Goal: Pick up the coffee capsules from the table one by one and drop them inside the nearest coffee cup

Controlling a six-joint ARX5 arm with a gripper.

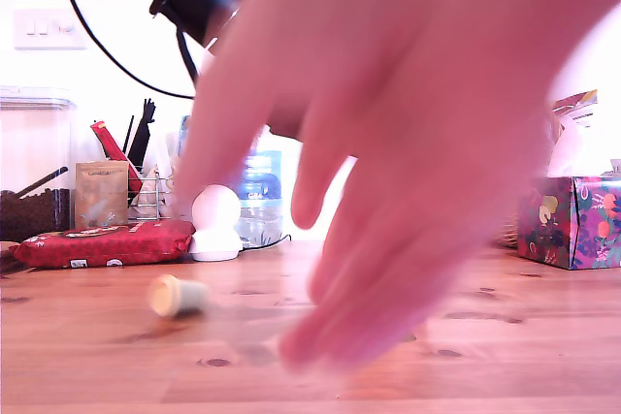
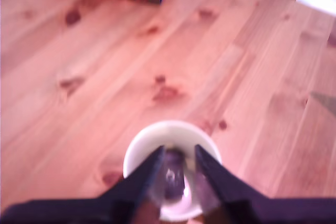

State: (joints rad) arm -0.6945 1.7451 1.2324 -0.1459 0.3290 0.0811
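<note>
Hand: a person's hand (image 1: 408,143) was seen blurred and very close to the exterior camera, blocking most of the scene — mug and gripper could not be seen in that view.
Cream capsule: a cream-beige coffee capsule (image 1: 178,296) was found lying on its side on the wooden table (image 1: 87,356), towards the exterior view's left, in front of a round white figure (image 1: 215,223).
Cup: in the wrist view the cream inside of the coffee cup (image 2: 143,141) was seen directly beneath the gripper (image 2: 176,174).
Jaws: they were held narrow over the cup's mouth, with a dark shape between them that was judged to be the dark capsule (image 2: 173,179) — blur left the grip itself uncertain.
Handling: the capsules were judged light, rigid and smooth, likely to roll when lying on their side.
Hold: the tapered body just under the wider rim was judged the best place to be pinched.
Background: a red packet (image 1: 102,242) and a floral tissue box (image 1: 571,222) were noted.
</note>
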